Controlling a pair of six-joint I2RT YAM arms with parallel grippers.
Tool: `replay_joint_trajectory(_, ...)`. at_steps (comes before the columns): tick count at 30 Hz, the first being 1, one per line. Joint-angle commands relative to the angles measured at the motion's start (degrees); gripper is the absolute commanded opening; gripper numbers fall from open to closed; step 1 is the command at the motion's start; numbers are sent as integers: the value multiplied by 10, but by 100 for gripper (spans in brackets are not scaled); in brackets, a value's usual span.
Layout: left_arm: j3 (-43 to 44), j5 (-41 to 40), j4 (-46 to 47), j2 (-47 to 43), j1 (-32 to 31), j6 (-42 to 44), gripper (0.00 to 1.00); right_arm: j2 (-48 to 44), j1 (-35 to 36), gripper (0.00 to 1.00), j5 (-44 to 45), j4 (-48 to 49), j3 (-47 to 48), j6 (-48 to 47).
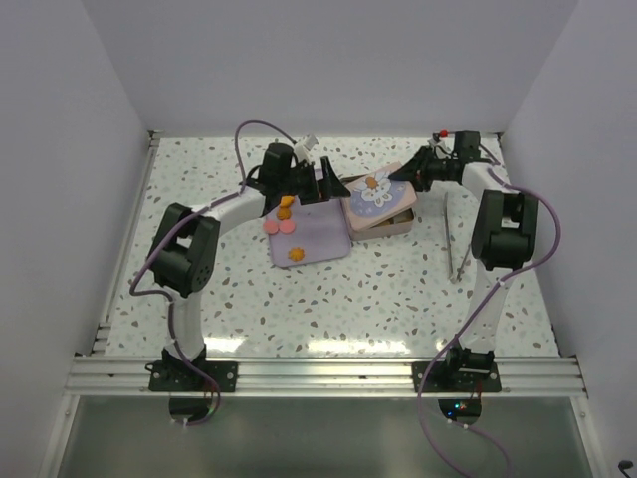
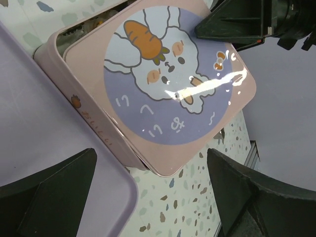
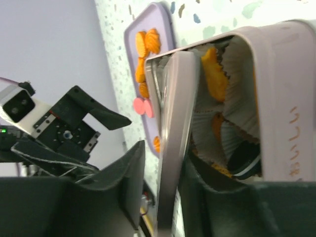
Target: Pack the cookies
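Note:
The square tin [image 1: 394, 223] stands right of the lilac tray [image 1: 323, 239]. Its pink rabbit lid [image 1: 375, 189] lies skewed and tilted over it. A few orange and pink cookies [image 1: 286, 207] lie on the tray. More orange cookies [image 3: 215, 74] and a black one [image 3: 245, 158] sit in paper cups inside the tin [image 3: 284, 94]. My right gripper [image 3: 165, 173] straddles the lid's edge [image 3: 173, 123], with a narrow gap showing on one side. My left gripper [image 2: 153, 197] hangs wide open over the tray's corner [image 2: 54, 133] and the lid's near corner [image 2: 168, 84], touching neither.
A pair of metal tongs [image 1: 453, 239] lies on the table to the right of the tin, near the right arm. White walls close in the speckled table on three sides, and a metal rail runs along the near edge.

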Motion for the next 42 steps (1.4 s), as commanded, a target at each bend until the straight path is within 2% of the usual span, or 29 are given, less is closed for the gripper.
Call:
replay_joint_trajectory(1,33,4,-8,3,-3,21,99,-2,-2,38,28,-49,38,-53)
replay_joint_trajectory(5,27,3,-5,7,-3,22,99,4,-2,54,101,-149,82,-109)
replay_joint_trajectory(6,27,3,-5,8,-4,22,99,7,-1,55,118,-207,109,-138)
replay_joint_trajectory(9,19,6,8,7,-3,18,98,18,-4,56,163,-273,140,-167)
replay_joint_trajectory(15,9,5,21,4,-3,11,98,14,-6,57,216,-330,153,-184)
replay_joint_trajectory(29,-4,7,21,4,-10,17,98,-5,-5,51,230,-319,93,-180)
replay_joint_trajectory(42,-6,6,4,4,-10,30,97,6,-1,50,253,-316,114,-167)
